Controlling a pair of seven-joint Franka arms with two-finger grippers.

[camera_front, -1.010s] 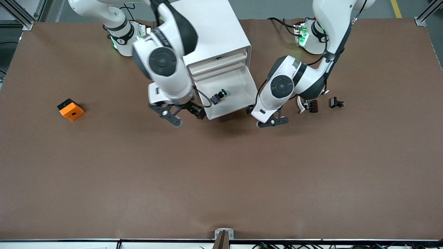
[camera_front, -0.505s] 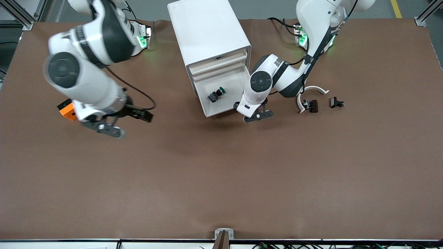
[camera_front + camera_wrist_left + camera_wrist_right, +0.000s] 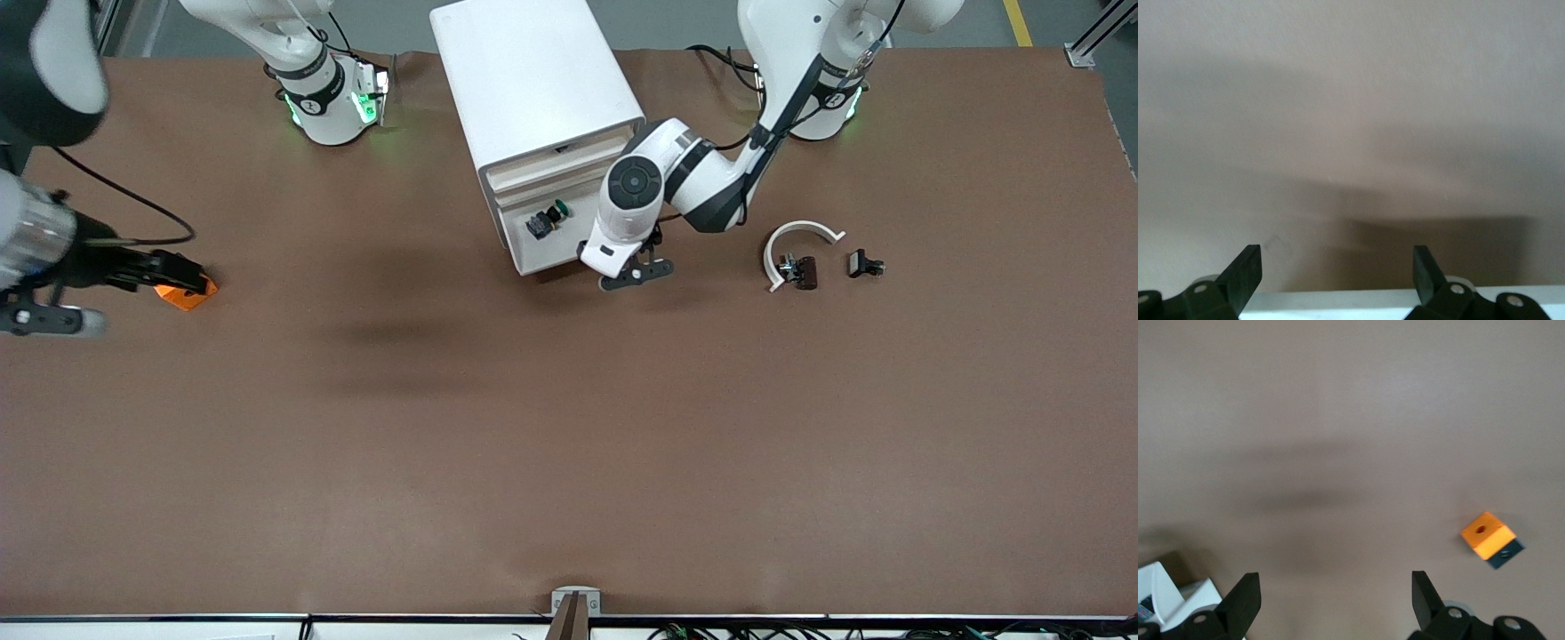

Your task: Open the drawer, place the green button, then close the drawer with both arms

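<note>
Front view: the drawer (image 3: 551,233), button (image 3: 544,219) inside, has slid slightly inward under the wide-open left gripper (image 3: 635,272); the wide-open right gripper (image 3: 40,317) has withdrawn.

Brown table, grey floor around it.
You're looking at a wide matte brown table (image 3: 569,444) with soft shadows, a grey floor (image 3: 693,22) with a yellow stripe (image 3: 1018,22), and aluminium frame posts (image 3: 1098,31) at the corners.

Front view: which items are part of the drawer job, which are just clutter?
Job: drawer, part open; button in it; left hand at its front; right hand, off by the table end.

Clutter: orange cube, white arc, two small dark parts.
</note>
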